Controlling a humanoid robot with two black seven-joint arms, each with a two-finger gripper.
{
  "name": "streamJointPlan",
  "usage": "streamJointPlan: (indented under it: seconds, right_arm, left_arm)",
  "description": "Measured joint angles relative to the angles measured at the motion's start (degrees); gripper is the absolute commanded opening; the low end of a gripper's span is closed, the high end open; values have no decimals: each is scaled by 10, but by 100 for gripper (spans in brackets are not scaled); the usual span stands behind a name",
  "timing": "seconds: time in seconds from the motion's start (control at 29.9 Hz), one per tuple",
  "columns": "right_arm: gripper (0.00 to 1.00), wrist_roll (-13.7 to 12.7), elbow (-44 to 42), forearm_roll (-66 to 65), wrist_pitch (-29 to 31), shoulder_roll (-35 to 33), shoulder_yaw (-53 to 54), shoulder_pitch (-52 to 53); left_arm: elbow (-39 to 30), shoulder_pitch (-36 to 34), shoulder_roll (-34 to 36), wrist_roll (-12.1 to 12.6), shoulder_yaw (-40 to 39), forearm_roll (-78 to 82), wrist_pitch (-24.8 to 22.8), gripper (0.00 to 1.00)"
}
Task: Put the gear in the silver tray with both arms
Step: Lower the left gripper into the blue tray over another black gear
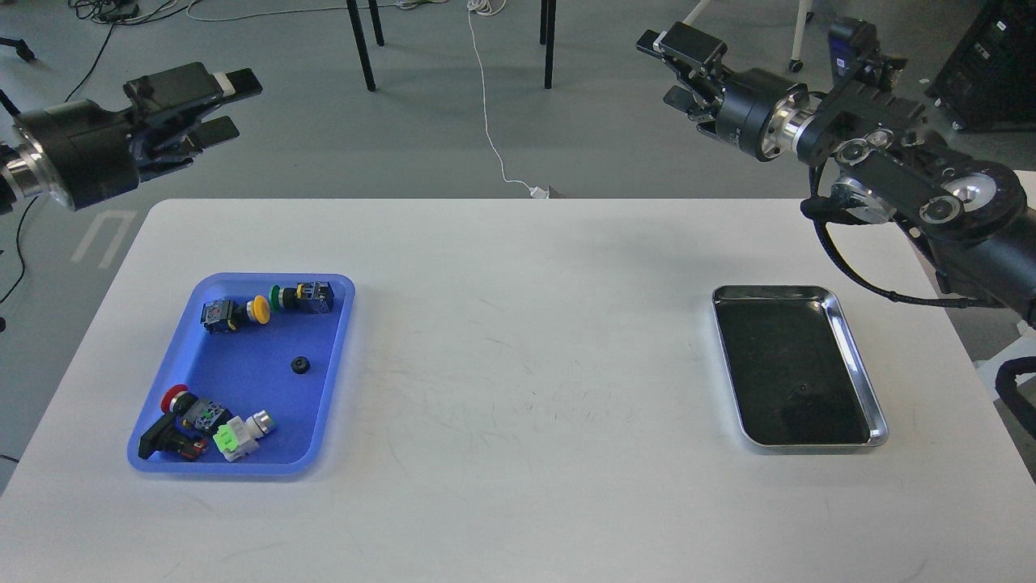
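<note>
**Spotter:** What are you seeing, nearest first?

**Me:** I'm looking at the blue tray [243, 374] on the left of the white table [518, 340]. Switches are crowding its near corner: a red-capped one [180, 401] and a green-faced one [239, 436]. The gear [302, 365], small and black, is lying alone near the tray's middle, touching nothing. A yellow button [260, 308] and a green one [279, 297] are sitting along the far rim.

**Spotter:** And the target?

**Me:** The silver tray [858, 368] is sitting well apart on the right, holding nothing.

**Spotter:** Grippers?

**Me:** Both are hovering beyond the far edge. My left gripper [231, 105] is showing a gap between its fingers, released and carrying nothing. My right gripper [676, 69] is looking parted too, also carrying nothing.

**Spotter:** What's worrying you?

**Me:** I'm judging the gear as tiny and low, so the fingers could be scraping the tray floor or flicking it toward the rim. A handover across that gap is risking a drop on the table, and the gear may be rolling off.
</note>
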Motion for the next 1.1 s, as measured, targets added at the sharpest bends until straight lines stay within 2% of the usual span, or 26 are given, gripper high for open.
streamJointPlan:
  seconds: [0.07, 0.2, 0.47, 0.67, 0.8, 0.87, 1.0, 1.1]
  right_arm:
    - [99, 0, -3, 42, 1, 9, 21, -11]
    - [99, 1, -3, 204, 11, 37, 121, -79]
    - [99, 9, 39, 233, 15, 34, 237, -161]
    - [99, 10, 56, 239, 23, 30, 301, -207]
    - [99, 10, 85, 240, 25, 18, 312, -239]
    - [99, 10, 94, 240, 25, 13, 314, -250]
    - [99, 10, 100, 240, 26, 9, 315, -258]
    - [99, 10, 101, 240, 26, 8, 318, -258]
  left_arm:
    - [-9, 0, -3, -1, 11, 48, 7, 94]
    - [-63, 2, -26, -3, 64, 288, 30, 94]
    - [-71, 5, -47, 0, 93, 421, 39, 91]
    - [-68, 10, -49, 0, 164, 539, 98, 86]
    - [-57, 15, -55, 1, 216, 607, 150, 85]
    - [-39, 19, -75, 3, 237, 624, 171, 81]
    - [15, 24, -117, 3, 250, 632, 187, 72]
    - [44, 33, -126, 2, 252, 634, 194, 70]
